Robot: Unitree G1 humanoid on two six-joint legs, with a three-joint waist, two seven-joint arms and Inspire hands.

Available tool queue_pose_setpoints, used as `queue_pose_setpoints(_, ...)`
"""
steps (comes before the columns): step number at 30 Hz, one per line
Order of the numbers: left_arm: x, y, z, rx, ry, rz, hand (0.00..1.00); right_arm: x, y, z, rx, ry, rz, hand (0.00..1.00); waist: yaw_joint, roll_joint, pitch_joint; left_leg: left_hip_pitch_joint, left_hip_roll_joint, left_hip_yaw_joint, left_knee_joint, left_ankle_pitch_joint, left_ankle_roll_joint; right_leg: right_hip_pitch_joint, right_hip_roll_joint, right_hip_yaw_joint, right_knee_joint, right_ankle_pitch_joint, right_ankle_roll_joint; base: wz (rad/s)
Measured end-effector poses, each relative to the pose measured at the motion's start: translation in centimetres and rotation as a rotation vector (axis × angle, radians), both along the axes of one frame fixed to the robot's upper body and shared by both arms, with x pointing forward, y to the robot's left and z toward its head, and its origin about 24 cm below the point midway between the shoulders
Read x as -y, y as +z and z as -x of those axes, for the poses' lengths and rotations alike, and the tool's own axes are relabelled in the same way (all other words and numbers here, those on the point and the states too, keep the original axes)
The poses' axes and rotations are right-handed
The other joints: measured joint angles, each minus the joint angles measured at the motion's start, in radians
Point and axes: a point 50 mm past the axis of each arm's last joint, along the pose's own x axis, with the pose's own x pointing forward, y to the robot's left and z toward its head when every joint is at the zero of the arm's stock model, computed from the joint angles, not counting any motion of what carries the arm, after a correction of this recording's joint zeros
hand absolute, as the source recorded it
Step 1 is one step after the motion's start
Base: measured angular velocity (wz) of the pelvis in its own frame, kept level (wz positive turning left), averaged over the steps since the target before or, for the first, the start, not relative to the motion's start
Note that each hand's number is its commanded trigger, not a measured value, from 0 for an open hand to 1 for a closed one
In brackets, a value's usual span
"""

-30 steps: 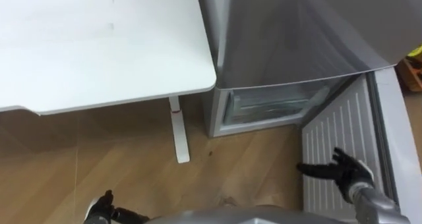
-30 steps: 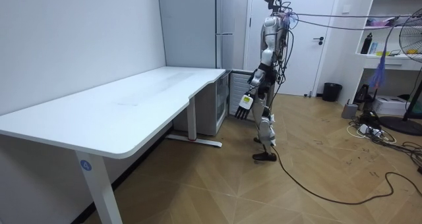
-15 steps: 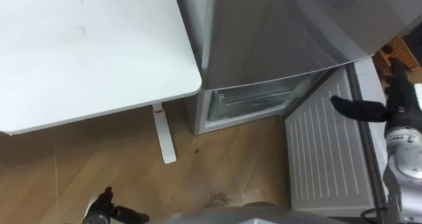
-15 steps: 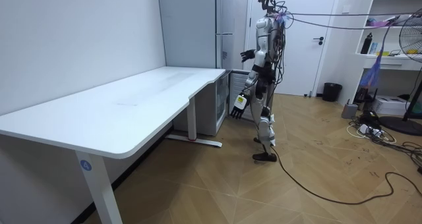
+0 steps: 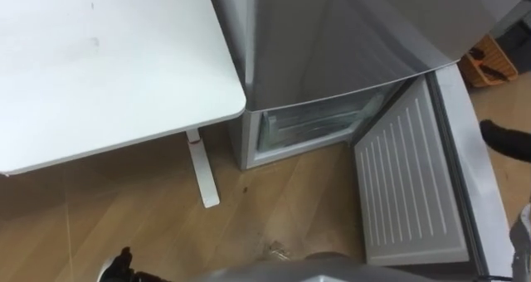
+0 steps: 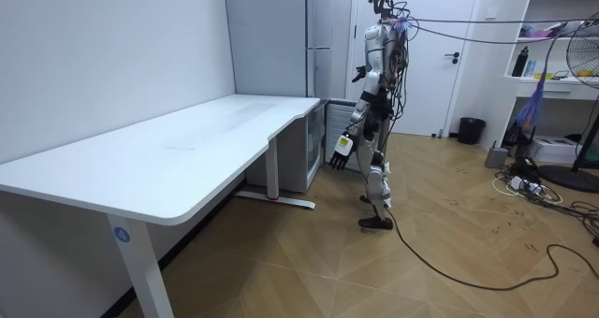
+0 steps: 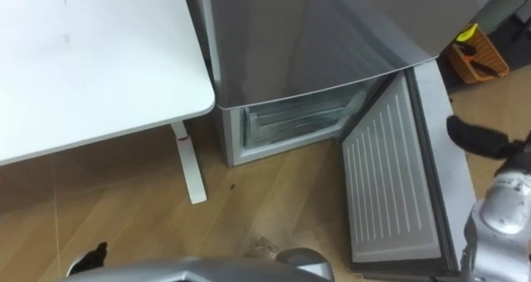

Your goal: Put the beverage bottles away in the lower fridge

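Now up off the open lower fridge door (image 5: 411, 182), right hand (image 5: 504, 139) empty, outstretched; left hand (image 6: 342, 151) low, slack

Silver bot, black right hand (image 7: 479, 138), grey forearm

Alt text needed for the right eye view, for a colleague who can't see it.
The lower door of the grey fridge stands wide open toward the robot, showing a clear drawer inside. The robot's open right hand is at the right edge, past the door, holding nothing. A white desk sits at left.
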Motion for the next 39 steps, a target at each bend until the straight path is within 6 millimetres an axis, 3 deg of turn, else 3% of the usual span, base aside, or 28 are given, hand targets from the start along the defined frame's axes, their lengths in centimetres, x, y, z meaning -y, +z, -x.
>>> queue_pose_setpoints(4,-0.1,0.0,0.3,-0.017,0.011,-0.008,0.00,1.0,-1.0,1.0,-0.021,-0.072,-0.076,0.00,-0.011,-0.005,0.0020,0.001,0.000,-0.001,-0.002,0.000,0.000,0.000,0.001,0.001,0.003,0.000,0.000,0.00)
queue_pose_setpoints(8,-0.4,0.3,0.2,-0.008,-0.004,-0.015,0.00,3.4,-1.8,2.6,-0.088,-0.162,-0.109,0.00,-0.012,-0.016,0.0025,0.002,0.000,-0.010,-0.002,0.000,0.000,0.003,0.002,0.001,0.001,0.000,0.000,0.03)
queue_pose_setpoints(14,-0.9,0.8,-0.2,0.020,-0.025,-0.043,0.00,5.3,-4.4,6.0,-0.078,-0.437,-0.299,0.00,-0.015,-0.028,0.0028,-0.001,0.001,-0.016,-0.006,0.000,-0.001,0.003,0.002,-0.005,-0.004,0.001,-0.001,0.01)
queue_pose_setpoints(18,-1.1,0.9,0.0,0.023,-0.014,-0.047,0.00,5.1,-5.8,7.3,-0.104,-0.515,-0.384,0.00,-0.021,-0.032,0.0030,0.000,0.000,-0.016,-0.008,0.001,-0.001,0.002,0.002,-0.005,-0.003,0.001,-0.001,0.00)
queue_pose_setpoints(24,-1.2,0.9,0.2,0.017,-0.007,-0.043,0.00,4.2,-7.7,7.5,-0.099,-0.576,-0.548,0.00,-0.034,-0.040,-0.0004,0.002,0.001,-0.014,-0.002,0.001,-0.001,0.004,0.002,-0.005,-0.002,0.001,-0.001,0.00)
queue_pose_setpoints(30,-1.2,0.7,0.6,-0.027,-0.006,-0.031,0.00,2.9,-9.6,9.6,-0.159,-0.622,-0.691,0.00,-0.035,-0.030,0.0013,0.006,0.001,-0.019,0.002,0.001,-0.001,0.014,0.001,-0.007,-0.003,0.002,-0.002,0.01)
queue_pose_setpoints(39,-1.4,0.7,0.8,-0.055,-0.001,-0.025,0.00,2.6,-10.0,10.0,-0.180,-0.618,-0.720,0.00,-0.035,-0.015,0.0029,0.012,0.001,-0.042,-0.010,0.002,-0.002,0.021,0.006,-0.009,-0.002,0.003,-0.005,0.00)
